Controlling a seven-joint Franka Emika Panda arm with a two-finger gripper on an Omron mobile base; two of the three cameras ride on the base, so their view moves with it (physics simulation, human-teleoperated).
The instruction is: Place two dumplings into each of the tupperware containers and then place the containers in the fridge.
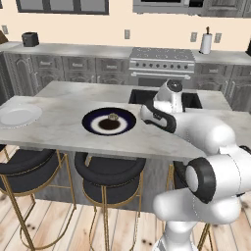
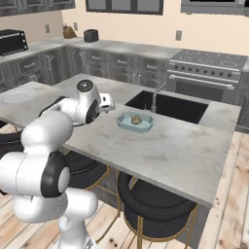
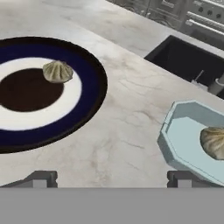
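Note:
One dumpling [image 3: 57, 71] lies on the round dark-blue plate [image 3: 94, 94], near its brown centre; the same dumpling [image 1: 112, 117] and plate [image 1: 90, 121] show in the left base view. A pale teal tupperware container [image 3: 183, 138] holds another dumpling [image 3: 214, 142]; in the right base view the container [image 2: 127, 123] with its dumpling [image 2: 136, 119] sits on the island near the sink. My gripper [image 3: 111, 179] hovers above the bare counter between plate and container, open, with nothing between its fingertips [image 3: 40, 178]. The fridge is out of view.
A white plate [image 1: 18, 115] rests at the island's far left. The dark sink [image 2: 168, 106] with its faucet [image 2: 154, 97] lies just behind the container. Black stools [image 1: 109, 172] stand under the island's front edge. A stove [image 1: 162, 61] is at the back wall.

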